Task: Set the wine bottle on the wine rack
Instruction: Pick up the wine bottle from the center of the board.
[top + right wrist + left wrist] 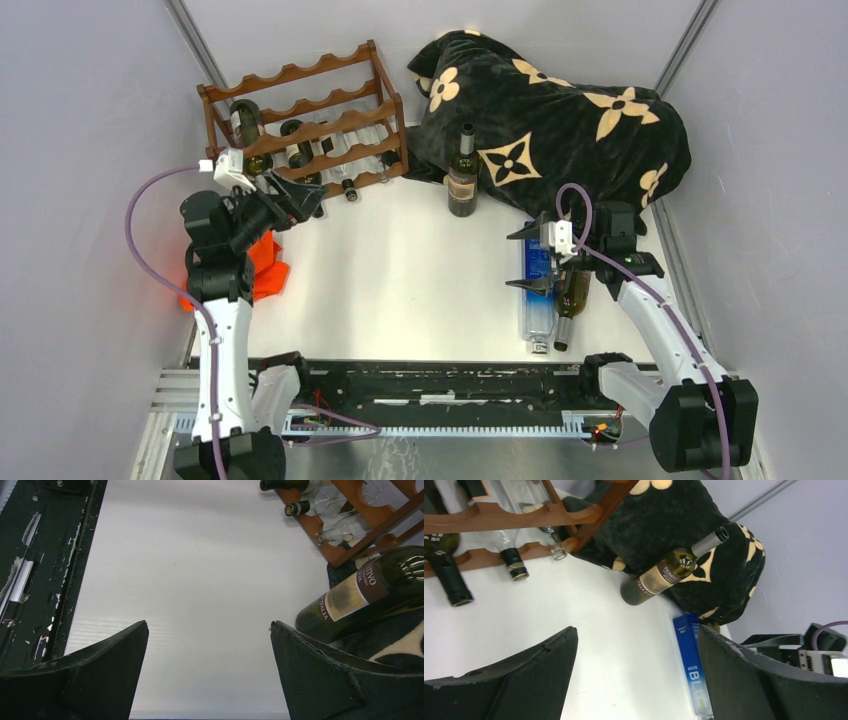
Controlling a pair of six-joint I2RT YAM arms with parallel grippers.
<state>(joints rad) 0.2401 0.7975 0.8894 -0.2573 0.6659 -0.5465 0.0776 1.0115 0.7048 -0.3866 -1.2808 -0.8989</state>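
While both pairs of jaws stand wide apart with nothing between them, neither arm has hold of a bottle. The left gripper [636, 629] hangs just in front of the lower tiers of the wine rack [300, 75], where the racked bottles [300, 150], dark and clear, lie with their necks pointing out toward the table. The right gripper [209, 623] hovers on the other side over two bottles lying side by side on the white table [400, 270]. One is a blue-tinted clear bottle [537, 305]. Just to its right is a dark green bottle [572, 295]. Both have their long axes running near-to-far, with their caps toward the arm bases.

The upright wine bottle [463, 180], brown-labelled, stands off the rack, just in front of the black flower-patterned blanket [560, 110] and to the right of the rack. From the left jaws it lies well to the right across bare table. From the right jaws it is a shorter way off, farther back and to the left. Its long axis is vertical, so a grasp would likely come from the side, around the body or neck. The right arm looks nearer to it, and nearer still to the green bottle beneath that arm's jaws, whereas the left arm is the one beside the rack. Either bottle must travel leftward to reach the upper rails, which look unoccupied.
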